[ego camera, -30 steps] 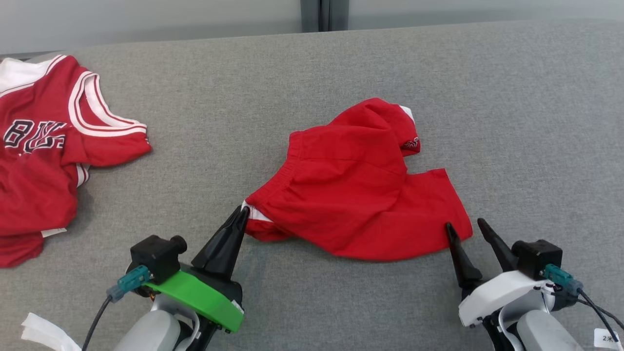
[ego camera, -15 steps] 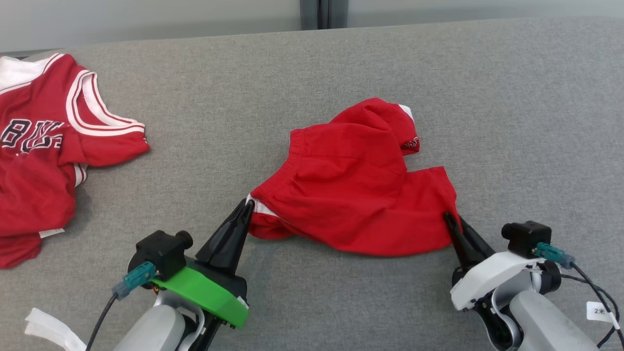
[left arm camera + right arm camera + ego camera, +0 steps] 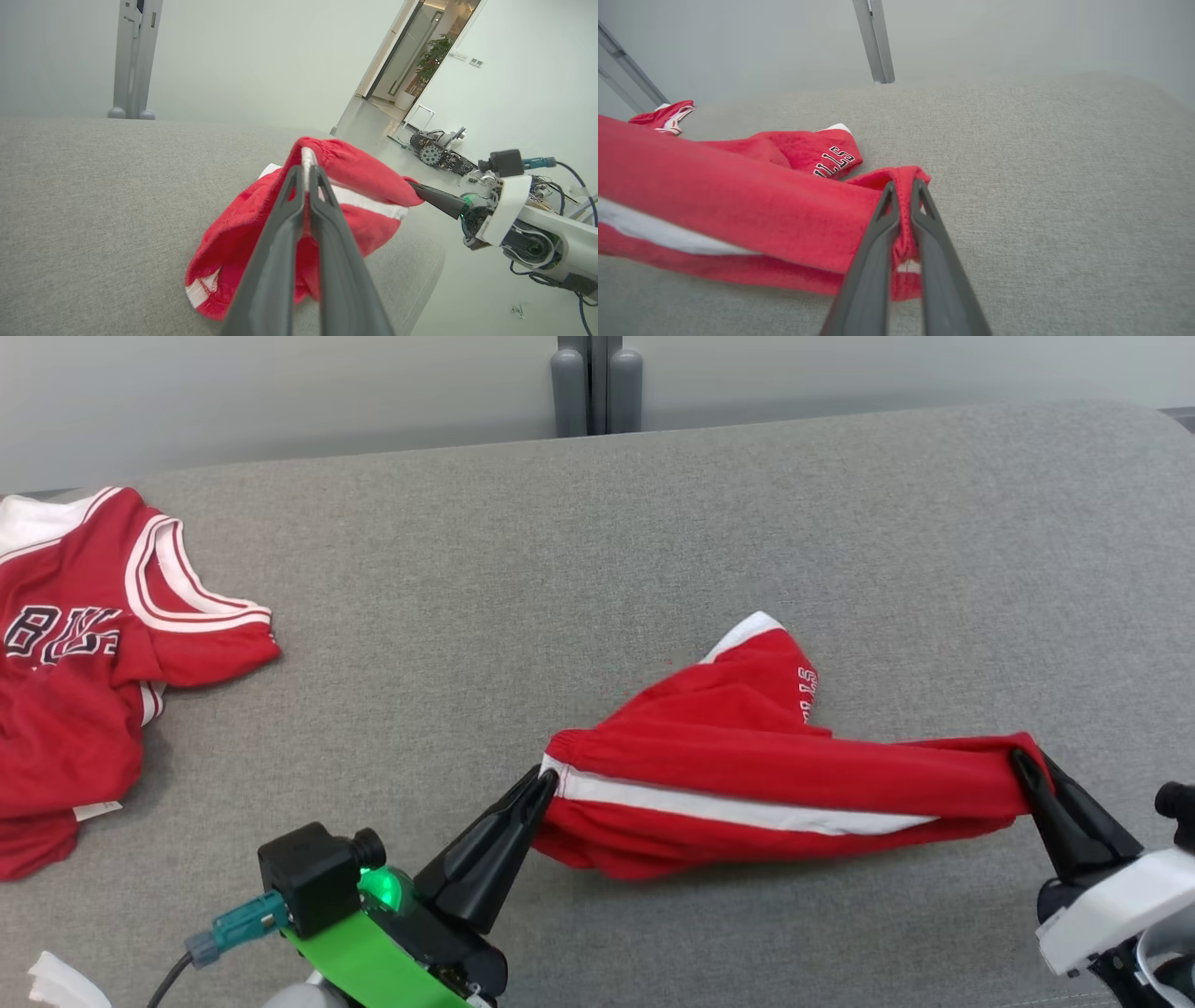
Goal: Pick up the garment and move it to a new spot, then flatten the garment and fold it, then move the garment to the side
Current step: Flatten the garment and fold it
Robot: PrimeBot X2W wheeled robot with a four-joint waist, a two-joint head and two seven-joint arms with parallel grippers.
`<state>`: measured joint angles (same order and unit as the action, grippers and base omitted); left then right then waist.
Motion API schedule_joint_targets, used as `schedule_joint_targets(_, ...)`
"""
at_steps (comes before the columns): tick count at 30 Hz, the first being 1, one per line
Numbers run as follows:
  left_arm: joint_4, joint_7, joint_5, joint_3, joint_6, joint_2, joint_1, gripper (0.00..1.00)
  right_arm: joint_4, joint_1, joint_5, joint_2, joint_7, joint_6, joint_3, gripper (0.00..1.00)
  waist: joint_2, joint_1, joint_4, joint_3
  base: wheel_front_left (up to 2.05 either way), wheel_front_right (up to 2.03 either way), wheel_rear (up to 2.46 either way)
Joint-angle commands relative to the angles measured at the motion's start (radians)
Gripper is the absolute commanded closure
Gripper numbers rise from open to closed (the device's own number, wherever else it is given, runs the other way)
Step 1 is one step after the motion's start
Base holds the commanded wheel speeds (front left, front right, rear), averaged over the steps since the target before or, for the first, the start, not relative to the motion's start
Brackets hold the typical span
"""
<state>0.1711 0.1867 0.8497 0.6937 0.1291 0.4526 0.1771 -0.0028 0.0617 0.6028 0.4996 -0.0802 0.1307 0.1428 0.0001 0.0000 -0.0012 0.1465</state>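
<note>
The garment (image 3: 747, 775), red shorts with a white side stripe, hangs stretched between my two grippers just above the grey surface. My left gripper (image 3: 544, 780) is shut on its left corner by the waistband. My right gripper (image 3: 1027, 763) is shut on its right corner. The far leg, with white lettering, still rests on the surface. In the left wrist view the fingers (image 3: 306, 175) pinch the red and white hem of the garment (image 3: 355, 177). In the right wrist view the fingers (image 3: 903, 189) clamp a red fold of the garment (image 3: 738, 200).
A red and white jersey (image 3: 84, 663) lies at the far left of the grey padded surface (image 3: 597, 551). A white scrap (image 3: 56, 980) sits at the lower left corner. The surface's right edge drops to the floor (image 3: 467, 289) beside my right arm (image 3: 514, 219).
My right gripper closed on the shorts' right corner. Both grippers then lifted and pulled apart, stretching the shorts into a long band. The head camera has tilted, shifting the whole picture.
</note>
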Motion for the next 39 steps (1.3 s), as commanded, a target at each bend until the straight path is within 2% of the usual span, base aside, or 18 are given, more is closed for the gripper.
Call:
schedule_joint_targets(1,0.011,-0.010,0.010,0.000,0.002,0.007,-0.007,1.00,-0.036,-0.001,0.030,-0.028,0.053,0.000,-0.015,1.00,-0.0001,0.0000,0.003,0.001,0.00,0.00,0.00)
schedule_joint_targets(3,0.003,-0.025,0.005,0.004,0.000,0.012,0.013,1.00,-0.043,-0.035,0.022,-0.042,0.139,0.000,-0.035,1.00,-0.0001,0.0000,0.012,0.007,0.00,0.00,0.00)
schedule_joint_targets(6,-0.039,-0.031,0.003,0.007,-0.004,-0.016,0.049,1.00,0.032,-0.130,0.024,-0.120,0.230,0.000,-0.017,1.00,-0.0001,0.0000,0.034,0.027,0.00,0.00,0.00)
schedule_joint_targets(7,-0.062,-0.027,-0.003,0.006,-0.007,-0.023,0.061,1.00,0.071,-0.170,0.009,-0.140,0.243,0.000,-0.005,0.73,-0.0001,0.0000,0.040,0.033,0.00,0.00,0.00)
schedule_joint_targets(8,-0.081,-0.020,-0.006,0.003,-0.008,-0.033,0.070,1.00,0.098,-0.211,0.004,-0.162,0.230,0.000,0.000,0.00,-0.0001,0.0000,0.045,0.039,0.00,0.00,0.00)
schedule_joint_targets(9,-0.108,-0.007,-0.008,-0.005,-0.015,-0.049,0.080,1.00,0.145,-0.253,-0.011,-0.192,0.197,0.000,-0.015,0.00,-0.0001,0.0000,0.050,0.046,0.00,0.00,0.00)
schedule_joint_targets(13,-0.197,0.035,-0.026,-0.029,-0.027,-0.093,0.117,1.00,0.226,-0.321,-0.048,-0.234,0.043,0.000,0.011,0.00,-0.0001,0.0000,0.067,0.068,0.00,0.00,0.00)
schedule_joint_targets(14,-0.211,0.042,-0.031,-0.035,-0.030,-0.100,0.121,1.00,0.225,-0.323,-0.046,-0.229,0.013,0.000,0.015,0.00,-0.0001,0.0000,0.068,0.071,0.00,0.00,0.00)
schedule_joint_targets(17,-0.261,0.068,-0.048,-0.074,-0.037,-0.140,0.135,1.00,0.222,-0.260,-0.069,-0.162,-0.085,0.000,0.036,0.00,-0.0001,0.0000,0.068,0.082,0.00,0.00,0.00)
schedule_joint_targets(19,-0.287,0.074,-0.063,-0.101,-0.041,-0.156,0.138,1.00,0.204,-0.205,-0.073,-0.127,-0.106,0.000,0.056,0.00,-0.0001,0.0000,0.068,0.088,0.00,0.00,0.00)
schedule_joint_targets(22,-0.312,0.080,-0.083,-0.129,-0.034,-0.174,0.137,1.00,0.160,-0.134,-0.050,-0.079,-0.108,0.000,0.064,0.00,-0.0001,0.0000,0.064,0.097,0.00,0.00,0.00)
schedule_joint_targets(28,-0.335,0.079,-0.123,-0.179,-0.016,-0.199,0.125,1.00,0.100,-0.081,0.023,-0.044,-0.093,0.000,0.110,0.00,-0.0001,0.0000,0.061,0.109,0.00,0.00,0.00)
schedule_joint_targets(36,-0.356,0.079,-0.167,-0.188,-0.002,-0.225,0.147,1.00,0.226,-0.164,0.076,-0.068,-0.019,0.000,0.179,0.00,-0.0001,0.0000,0.087,0.125,0.00,0.00,0.00)
schedule_joint_targets(37,-0.357,0.079,-0.171,-0.188,0.000,-0.228,0.148,1.00,0.241,-0.174,0.086,-0.066,-0.016,0.000,0.192,0.14,-0.0001,0.0000,0.091,0.127,0.00,0.00,0.00)
schedule_joint_targets(38,-0.358,0.079,-0.173,-0.189,0.001,-0.229,0.148,1.00,0.251,-0.181,0.100,-0.068,-0.014,0.000,0.200,0.56,-0.0001,0.0000,0.093,0.128,0.00,0.00,0.00)
schedule_joint_targets(39,-0.359,0.079,-0.176,-0.189,0.002,-0.230,0.149,1.00,0.263,-0.189,0.117,-0.070,-0.010,0.000,0.212,0.76,-0.0001,0.0000,0.094,0.129,0.00,0.00,0.00)
